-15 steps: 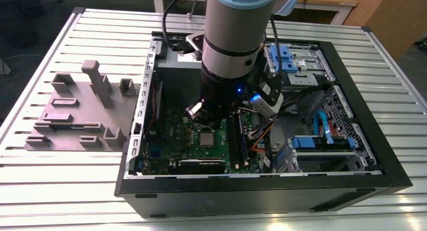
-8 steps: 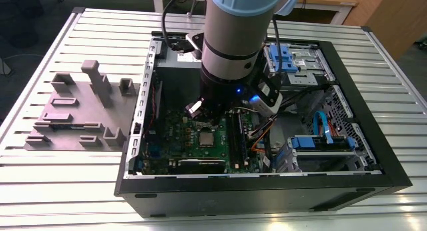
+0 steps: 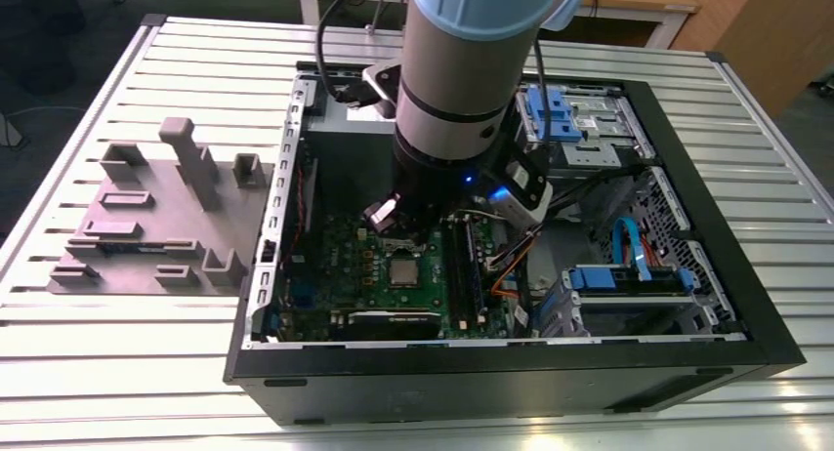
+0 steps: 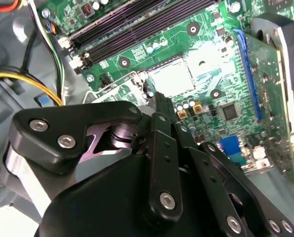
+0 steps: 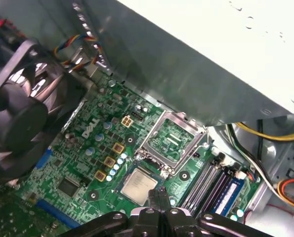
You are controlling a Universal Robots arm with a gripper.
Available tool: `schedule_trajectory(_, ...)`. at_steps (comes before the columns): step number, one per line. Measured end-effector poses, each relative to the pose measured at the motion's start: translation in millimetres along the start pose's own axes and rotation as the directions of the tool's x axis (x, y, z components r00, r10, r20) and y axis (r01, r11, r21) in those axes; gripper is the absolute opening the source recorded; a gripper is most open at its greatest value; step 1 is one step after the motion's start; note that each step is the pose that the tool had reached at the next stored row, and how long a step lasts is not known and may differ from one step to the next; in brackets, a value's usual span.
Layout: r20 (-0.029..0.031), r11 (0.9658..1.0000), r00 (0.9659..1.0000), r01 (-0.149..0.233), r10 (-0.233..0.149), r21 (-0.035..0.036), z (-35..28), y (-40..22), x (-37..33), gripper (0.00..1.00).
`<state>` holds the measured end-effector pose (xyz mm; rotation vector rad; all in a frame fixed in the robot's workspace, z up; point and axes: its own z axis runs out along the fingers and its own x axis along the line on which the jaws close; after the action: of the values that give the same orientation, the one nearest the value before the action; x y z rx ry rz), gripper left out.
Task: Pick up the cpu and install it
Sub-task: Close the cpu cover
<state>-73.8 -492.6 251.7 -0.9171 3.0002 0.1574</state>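
- A grey parts holder (image 3: 150, 222) is seen on the slatted table (image 3: 78, 373), at the exterior view's left.
- The open computer case (image 3: 509, 363) stands to its right, the green motherboard (image 3: 391, 275) lying inside.
- The cpu (image 5: 138, 185) is seated flat on the motherboard, beside the hinged socket frame (image 5: 172, 139), which stands open.
- The hand (image 5: 160, 193) is held just above the cpu, its fingers (image 4: 161, 118) pressed together, apparently on nothing.

In the exterior view the arm (image 3: 450, 80) hid the gripper and part of the motherboard (image 3: 378, 275). In the second wrist view the gripper (image 4: 159, 98) covered the lower edge of the chip (image 4: 171, 76). In the first wrist view the fan (image 5: 13, 113) was cut off by the frame.
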Motion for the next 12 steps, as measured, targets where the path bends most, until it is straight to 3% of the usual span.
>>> schedule_trajectory(3,-0.0037,0.9993,0.9993,0.037,-0.037,-0.0010,0.6,-0.6,-0.6,0.10)
schedule_trajectory(12,-0.0040,0.9993,0.9993,0.037,-0.037,-0.0016,2.7,-8.6,-13.2,0.10)
